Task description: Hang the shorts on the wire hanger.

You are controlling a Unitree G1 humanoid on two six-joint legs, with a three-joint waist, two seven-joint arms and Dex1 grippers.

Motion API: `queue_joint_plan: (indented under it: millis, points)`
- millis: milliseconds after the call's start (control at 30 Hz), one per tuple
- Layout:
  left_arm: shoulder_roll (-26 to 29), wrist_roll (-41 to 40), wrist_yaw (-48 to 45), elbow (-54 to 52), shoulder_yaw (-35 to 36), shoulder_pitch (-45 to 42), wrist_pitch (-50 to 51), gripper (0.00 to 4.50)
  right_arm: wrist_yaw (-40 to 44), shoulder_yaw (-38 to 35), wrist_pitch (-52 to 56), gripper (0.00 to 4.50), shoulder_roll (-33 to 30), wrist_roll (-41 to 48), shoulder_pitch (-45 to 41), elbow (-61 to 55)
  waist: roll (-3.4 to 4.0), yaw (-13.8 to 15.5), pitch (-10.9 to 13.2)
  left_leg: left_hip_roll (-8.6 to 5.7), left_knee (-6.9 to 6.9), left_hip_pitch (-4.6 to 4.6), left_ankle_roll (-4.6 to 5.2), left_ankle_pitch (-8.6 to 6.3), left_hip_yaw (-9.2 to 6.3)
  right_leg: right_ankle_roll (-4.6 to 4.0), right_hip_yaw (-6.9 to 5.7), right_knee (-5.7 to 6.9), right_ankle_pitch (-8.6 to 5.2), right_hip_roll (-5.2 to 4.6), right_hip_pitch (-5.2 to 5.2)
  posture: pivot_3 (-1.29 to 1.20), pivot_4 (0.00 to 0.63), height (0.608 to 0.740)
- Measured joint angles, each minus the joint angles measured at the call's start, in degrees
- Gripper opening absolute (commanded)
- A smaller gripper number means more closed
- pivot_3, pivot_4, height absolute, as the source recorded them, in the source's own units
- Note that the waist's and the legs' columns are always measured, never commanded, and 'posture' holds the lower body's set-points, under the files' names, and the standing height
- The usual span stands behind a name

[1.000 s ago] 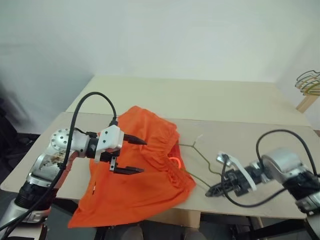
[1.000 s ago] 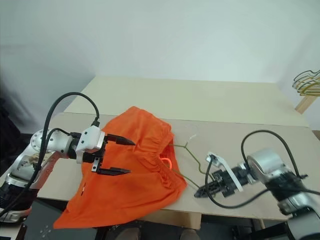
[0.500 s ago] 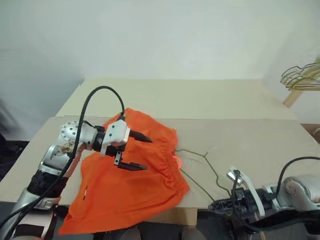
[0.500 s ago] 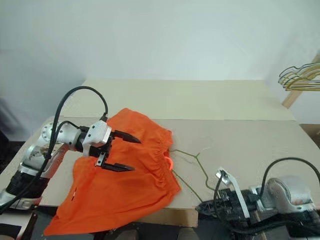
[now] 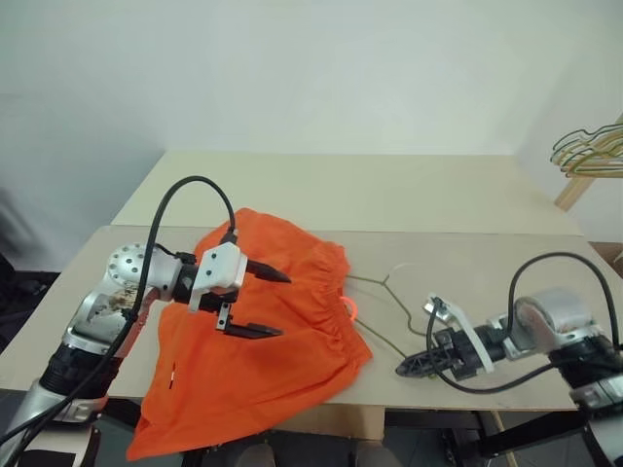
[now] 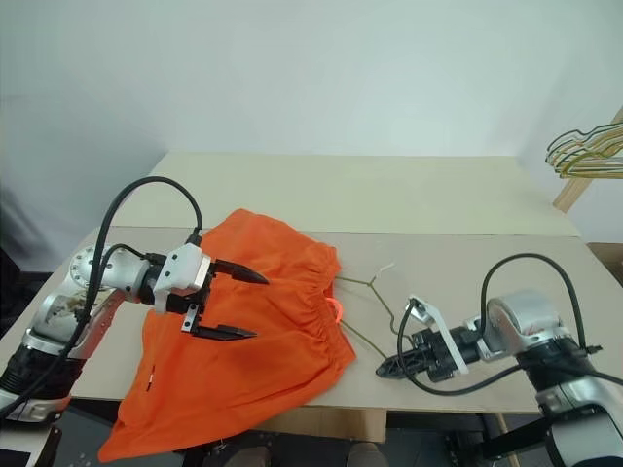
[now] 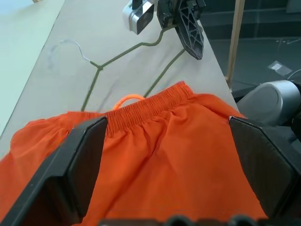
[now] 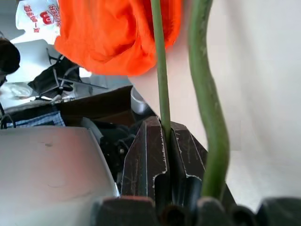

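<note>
**Hanger pinched at its corner, shorts waiting under an open left gripper**

Your right gripper (image 5: 409, 369), lower right of the head view, is clamped shut on the wire hanger (image 5: 389, 313). The right wrist view shows the thin olive wire (image 8: 161, 80) caught between the two black fingers, a second run of wire passing beside them. Gripping it at the outer corner, low over the front edge of the table (image 5: 467, 263), leaves the far end free to be steered; that end already disappears under the waistband of the shorts (image 5: 282, 326), near the frame's centre.

The shorts lie flat in the lower left of the frame, one leg spilling over the table's front edge, the neon drawstring loop (image 5: 348, 309) poking out at the waistband on the hanger's side. That orientation suits threading: the opening faces the wire.

Your left gripper (image 5: 261, 304) hovers over the orange fabric with its fingers spread wide, holding nothing. My read is that it waits there to pin or lift the cloth while the right arm pushes the wire in.

A bunch of spare hangers (image 5: 589, 154) hangs at the right edge, well apart.
</note>
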Motion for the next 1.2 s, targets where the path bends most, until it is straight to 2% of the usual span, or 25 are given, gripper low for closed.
queue_joint_plan:
  millis: [200,367,600,800,967,1067,1200]
  points:
    - [0.07,-0.03,0.61,-0.36,0.17,0.32,0.38,4.45,1.42,2.48,-1.47,0.00,4.96,-3.30,-6.95,7.43,0.00,0.83,0.00,0.00,-0.02,-0.04,0.00,0.00,-0.01,-0.01,0.00,-0.01,0.01,0.01,-0.06,0.08,0.000,0.740]
    - [0.19,-0.06,1.21,-1.14,0.42,0.57,0.47,4.45,-2.78,2.44,-0.85,0.00,11.96,-6.69,-8.86,14.75,0.00,1.31,0.00,-0.02,-0.01,-0.04,-0.02,0.01,0.00,-0.03,0.00,0.04,0.01,-0.01,-0.06,0.09,0.000,0.740]
    - [0.32,-0.06,1.31,-1.38,0.59,0.76,0.51,4.45,-5.11,-1.65,-0.99,0.00,15.51,-7.75,-10.79,21.19,0.01,1.51,-0.01,-0.03,-0.01,-0.02,-0.02,0.01,0.00,-0.03,0.01,0.10,0.02,0.00,-0.08,0.08,0.000,0.740]
    - [0.27,-0.05,1.35,-1.37,0.59,0.76,0.52,4.45,-5.62,-4.44,-1.87,0.00,16.08,-8.42,-12.52,22.98,0.01,1.23,-0.01,-0.03,-0.03,-0.02,-0.02,0.01,0.00,-0.03,0.01,0.10,0.01,0.00,-0.10,0.08,0.000,0.740]
    - [0.05,-0.05,1.61,-1.30,0.58,0.74,0.50,4.45,-7.34,-7.10,-4.61,0.00,16.98,-8.89,-9.78,18.23,0.02,1.19,-0.01,-0.04,-0.02,-0.03,-0.02,0.01,0.00,-0.03,0.02,0.17,0.01,-0.01,-0.14,0.07,0.000,0.740]
    - [0.04,-0.03,1.57,-0.94,0.56,0.63,0.38,4.45,-10.49,-10.20,-7.13,0.00,16.91,-9.01,-6.28,10.48,0.02,1.20,-0.01,-0.04,-0.02,-0.04,-0.03,0.01,0.01,-0.02,0.02,0.18,0.01,-0.02,-0.15,0.06,0.000,0.740]
    - [0.02,0.01,1.31,0.07,0.56,0.18,0.23,4.45,-18.15,-14.52,-15.71,0.00,18.95,-10.97,1.33,-2.84,0.01,1.15,-0.01,-0.02,-0.02,-0.04,-0.02,0.01,0.01,-0.01,0.01,0.23,0.00,0.00,-0.18,0.04,0.000,0.740]
